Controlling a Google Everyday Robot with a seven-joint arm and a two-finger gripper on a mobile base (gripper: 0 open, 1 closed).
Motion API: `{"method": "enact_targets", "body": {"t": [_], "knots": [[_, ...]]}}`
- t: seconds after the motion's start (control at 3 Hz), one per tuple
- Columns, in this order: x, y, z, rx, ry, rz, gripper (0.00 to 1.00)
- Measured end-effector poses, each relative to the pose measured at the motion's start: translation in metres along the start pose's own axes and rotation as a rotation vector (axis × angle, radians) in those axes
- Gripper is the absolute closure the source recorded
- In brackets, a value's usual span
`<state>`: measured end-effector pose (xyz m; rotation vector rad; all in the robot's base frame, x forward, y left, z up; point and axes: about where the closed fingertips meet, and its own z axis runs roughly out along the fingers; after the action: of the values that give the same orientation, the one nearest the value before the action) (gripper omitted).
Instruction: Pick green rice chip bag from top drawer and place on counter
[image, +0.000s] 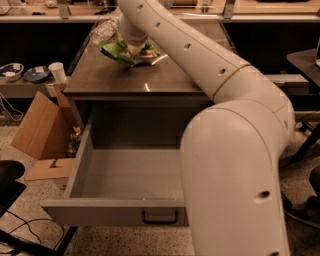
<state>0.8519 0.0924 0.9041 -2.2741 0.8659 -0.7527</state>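
Arm shell (235, 165): showing smooth, glossy cream-white, in thick rounded tubular segments.
Markings: small dark round holes (187, 46) dotting the segments; a thin tan ring (229, 81) circling one joint.
Gripper (134, 49): sitting pale at the arm's tip, near the far left corner of the counter (100, 82).

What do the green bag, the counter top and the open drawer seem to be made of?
Green rice chip bag, at the gripper over the back part of the counter: probably thin foil or plastic film; it is crinkled and glints. Counter: glossy grey-brown, perhaps laminate; it reflects light. Top drawer: seemingly painted metal; flat matte grey with thin walls.
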Motion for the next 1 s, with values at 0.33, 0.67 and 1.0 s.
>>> {"method": "enact_targets", "body": {"t": [0.33, 0.67, 1.0], "knots": [[0.0041, 0.0323, 0.0246, -0.106, 0.002, 0.036, 1.00], [0.0045, 0.0367, 0.0265, -0.119, 0.002, 0.038, 0.82], [0.0044, 0.0367, 0.0266, -0.119, 0.002, 0.038, 0.52]]}}
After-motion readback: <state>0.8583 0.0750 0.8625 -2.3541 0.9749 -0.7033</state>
